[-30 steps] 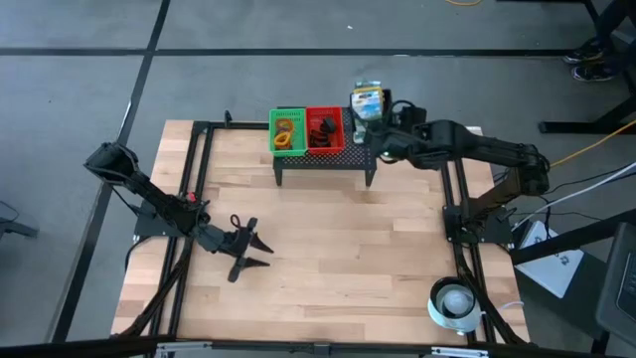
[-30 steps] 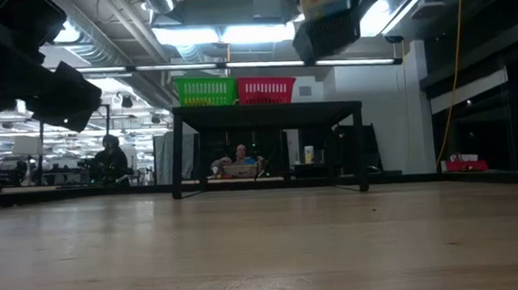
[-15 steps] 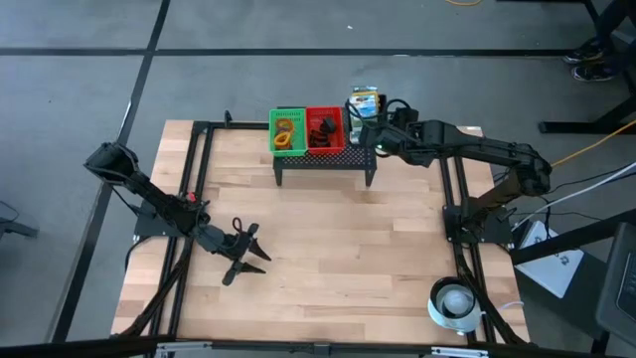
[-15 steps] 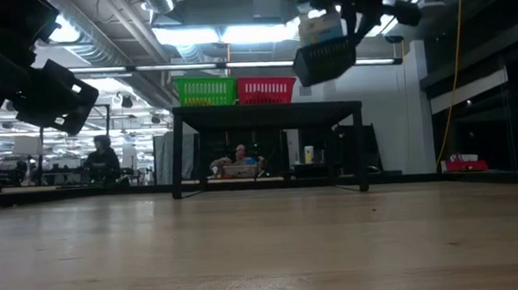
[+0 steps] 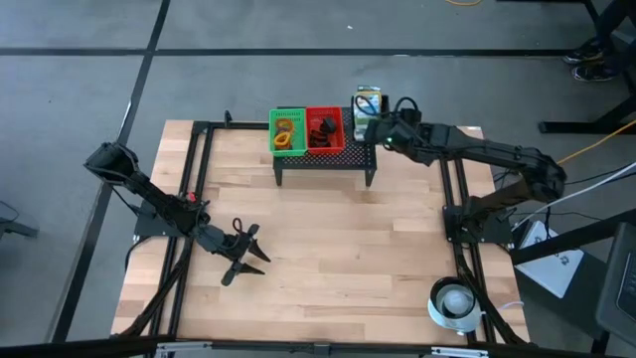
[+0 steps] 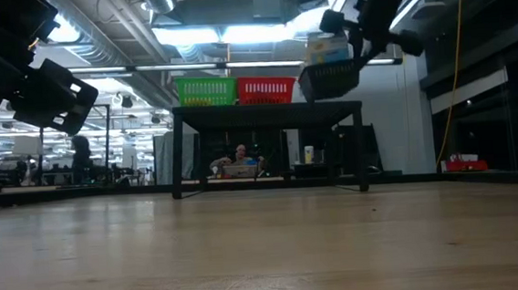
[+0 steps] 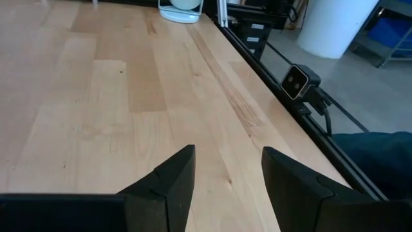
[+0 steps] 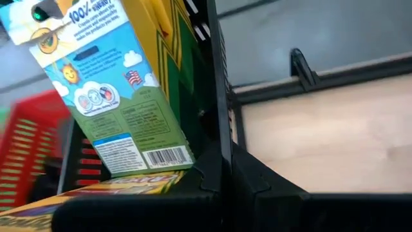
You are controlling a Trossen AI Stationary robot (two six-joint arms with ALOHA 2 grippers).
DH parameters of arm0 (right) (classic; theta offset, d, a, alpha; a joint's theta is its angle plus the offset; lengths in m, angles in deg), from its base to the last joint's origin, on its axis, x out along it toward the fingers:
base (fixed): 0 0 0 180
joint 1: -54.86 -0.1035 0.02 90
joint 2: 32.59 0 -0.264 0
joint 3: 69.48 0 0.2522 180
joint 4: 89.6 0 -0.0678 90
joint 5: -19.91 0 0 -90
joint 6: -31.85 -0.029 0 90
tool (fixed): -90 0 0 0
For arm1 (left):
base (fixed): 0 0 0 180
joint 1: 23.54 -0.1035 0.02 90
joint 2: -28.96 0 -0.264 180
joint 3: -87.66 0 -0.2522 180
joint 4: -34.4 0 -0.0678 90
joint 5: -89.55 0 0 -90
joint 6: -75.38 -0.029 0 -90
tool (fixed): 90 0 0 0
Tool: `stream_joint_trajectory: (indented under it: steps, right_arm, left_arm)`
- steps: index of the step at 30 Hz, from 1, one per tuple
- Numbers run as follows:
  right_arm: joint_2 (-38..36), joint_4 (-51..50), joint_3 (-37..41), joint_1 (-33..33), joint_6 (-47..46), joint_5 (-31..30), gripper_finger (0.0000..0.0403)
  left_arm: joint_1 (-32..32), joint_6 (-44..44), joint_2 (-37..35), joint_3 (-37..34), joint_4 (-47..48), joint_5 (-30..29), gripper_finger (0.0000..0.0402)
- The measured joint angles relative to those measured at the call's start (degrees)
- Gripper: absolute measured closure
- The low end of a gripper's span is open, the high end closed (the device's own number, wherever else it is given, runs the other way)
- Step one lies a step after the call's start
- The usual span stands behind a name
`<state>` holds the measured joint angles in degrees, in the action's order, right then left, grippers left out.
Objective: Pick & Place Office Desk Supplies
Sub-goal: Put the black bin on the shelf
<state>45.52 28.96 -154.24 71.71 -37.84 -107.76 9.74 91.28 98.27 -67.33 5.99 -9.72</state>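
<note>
My right gripper (image 5: 380, 129) is at the right end of the black mesh stand (image 5: 328, 159), shut on a black basket (image 6: 329, 78). That basket carries a green and yellow printed packet (image 8: 122, 96), standing tilted, and a second packet (image 8: 109, 187) lower down. The basket hangs slightly tilted just above the stand's top (image 6: 266, 110). A green basket (image 5: 288, 130) with orange and yellow loops and a red basket (image 5: 324, 129) with small black clips stand on the stand. My left gripper (image 7: 225, 151) is open above bare table, left of centre (image 5: 248, 261). My right gripper pinches the black basket's side wall (image 8: 222, 96), one finger (image 8: 257, 183) outside and the other on the packets' side. The fingers come slanting down from the table's right. The basket is lifted with the packets inside; whether its bottom touches the stand, I cannot tell.
A round white object (image 5: 454, 301) sits at the table's near right corner. Black frame rails run along the left and right edges. Bare wood stretches between the stand and the near edge. A small camera (image 7: 296, 80) sits on the table's edge rail.
My right gripper has come down with the black basket and its packets, from well above the stand to just over its right end, staying shut. My left gripper shifted slightly toward the near edge early on, then kept still.
</note>
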Motion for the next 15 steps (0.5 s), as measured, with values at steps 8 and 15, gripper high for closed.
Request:
stream_joint_trajectory:
  steps: [8,15]
  right_arm:
    - [-0.7,6.7,6.7,1.9,-0.1,5.4,0.0395]
    - [-0.7,12.6,8.6,3.4,1.4,8.4,0.0395]
  left_arm:
    - [0.0,-0.1,0.0,0.0,0.0,0.0,0.0226]
    - [0.0,0.0,0.0,0.0,0.0,0.1,0.0226]
